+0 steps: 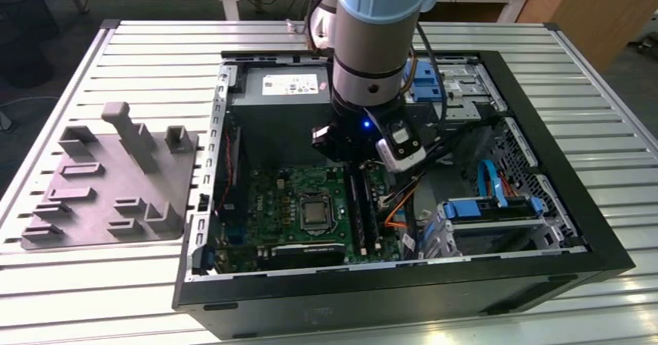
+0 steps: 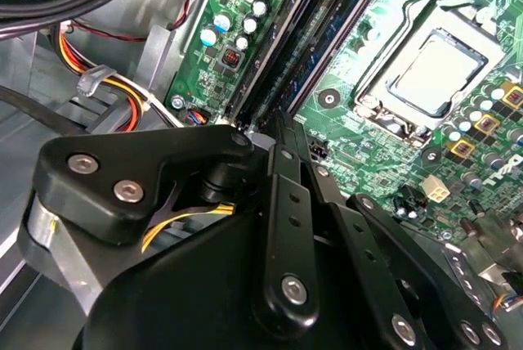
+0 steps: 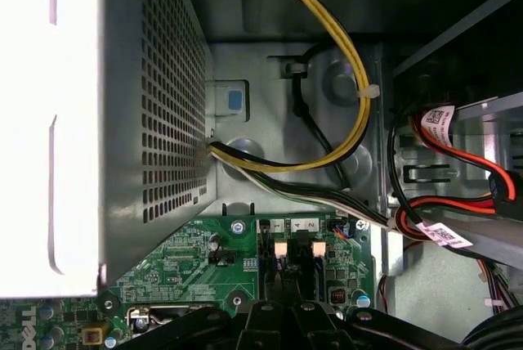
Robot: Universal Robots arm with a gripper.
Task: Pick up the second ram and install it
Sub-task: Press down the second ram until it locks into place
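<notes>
My gripper (image 1: 355,160) is down inside the open computer case, right over the far end of the long black memory slots (image 1: 362,206) of the green motherboard (image 1: 293,195). In both wrist views its black fingers (image 2: 278,162) lie close together, so it reads as shut, with the tips at the slot ends (image 2: 270,117). The slot rails (image 2: 306,31) run away from the tips beside the processor socket (image 2: 429,72). White slot latches (image 3: 280,248) show just beyond the fingers (image 3: 282,317). I cannot tell whether anything sits between the fingertips.
The black case wall (image 1: 575,206) surrounds the work area. The power supply (image 1: 283,91) and its perforated cage (image 3: 155,105) stand close by, with yellow and black cables (image 3: 343,96). Blue drive bays (image 1: 483,206) lie at the exterior view's right. A grey fixture tray (image 1: 108,183) sits outside the case.
</notes>
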